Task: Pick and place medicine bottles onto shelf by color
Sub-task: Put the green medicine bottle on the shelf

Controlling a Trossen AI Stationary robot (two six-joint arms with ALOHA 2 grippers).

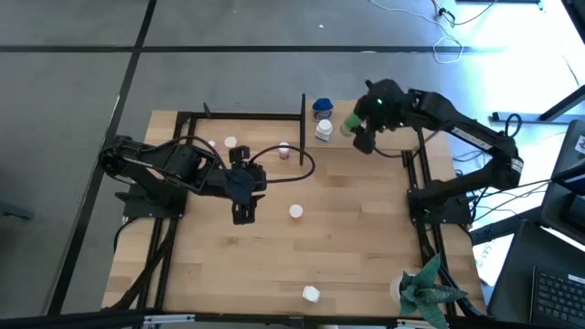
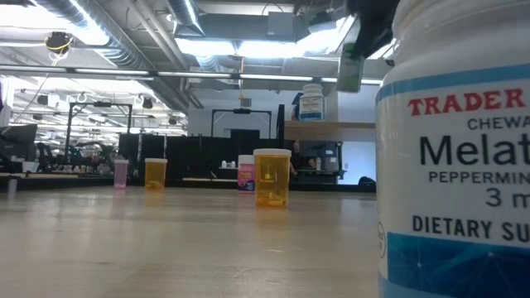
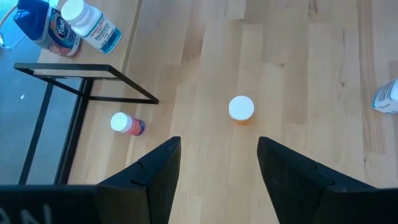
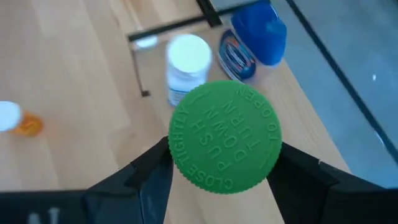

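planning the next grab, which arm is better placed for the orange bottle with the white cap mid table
Left. Its end effector hangs open high above the table, and the orange bottle shows between its fingers; the right end effector sits at the far shelf around a green-capped bottle.

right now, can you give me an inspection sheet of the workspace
surface: light wood table.
job's things: blue bottle and white bottle on the shelf; orange bottle on the table; green-capped bottle.
clutter: green plant at the table's corner.
grippers: left end effector open above the table; right end effector around the green-capped bottle.
cables: black cable looping above the table.
surroundings: grey floor.
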